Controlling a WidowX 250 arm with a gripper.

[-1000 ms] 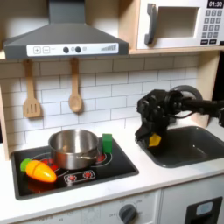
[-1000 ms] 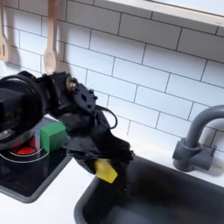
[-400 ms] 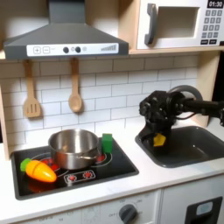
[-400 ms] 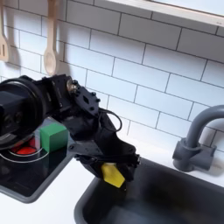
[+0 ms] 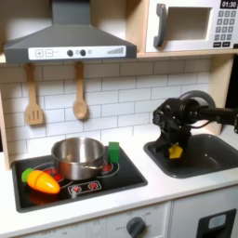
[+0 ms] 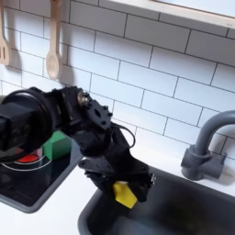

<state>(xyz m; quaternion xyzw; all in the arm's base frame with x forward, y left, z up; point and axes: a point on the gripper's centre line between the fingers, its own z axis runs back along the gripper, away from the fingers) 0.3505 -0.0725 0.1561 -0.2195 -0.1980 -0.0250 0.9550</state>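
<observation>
The claw (image 5: 173, 149) (image 6: 122, 191) is pinching a small yellow block (image 5: 175, 151) (image 6: 123, 193) and holds it above the dark sink (image 5: 210, 157) (image 6: 188, 213), near the sink's left edge in both exterior views. In the second exterior view, a grey faucet (image 6: 204, 142) stands at the sink's far right side. To the first exterior view's left, 1 steel pot (image 5: 78, 156) sits on the stovetop (image 5: 125, 176) with a green block (image 5: 113, 152) just beside it and a toy carrot (image 5: 40, 180) at the front left corner.

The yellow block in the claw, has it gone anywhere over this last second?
Yes. The claw, shut on the yellow block, has carried it to the first exterior view's right, further over the sink. The grip is unchanged. The pot, green block and toy vegetable stayed put.
</observation>
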